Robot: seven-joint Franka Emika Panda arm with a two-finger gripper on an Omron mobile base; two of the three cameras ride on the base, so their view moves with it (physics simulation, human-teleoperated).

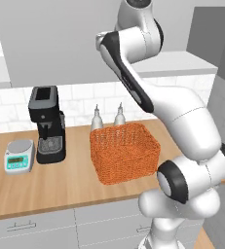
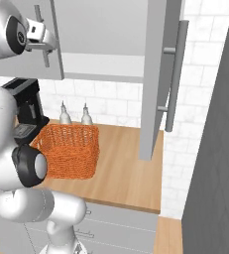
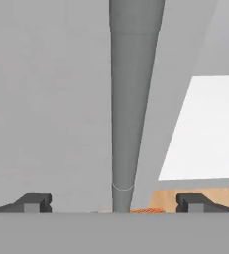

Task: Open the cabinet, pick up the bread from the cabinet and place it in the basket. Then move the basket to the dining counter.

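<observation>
Up close, the hand stands wide open with its two dark fingertips spread either side of a long grey bar handle, which runs straight between them; nothing is gripped. In the right base view the hand sits high at the left door of the cabinet, at that door's handle. Below, on the wooden desk, the orange basket stands near the middle, open-topped; I cannot tell whether anything lies in it. Left of it stand a black coffee machine and, further left, a small kitchen scale. Just behind the basket, against the white tiled wall, stand two small bottles side by side. Grey drawers run under the desk edge. Farther right, the cabinet's other door stands swung out edge-on over the desk, its steel bar handle facing right, with a pale shelf showing inside. The bread cannot be made out in the cabinet opening.
</observation>
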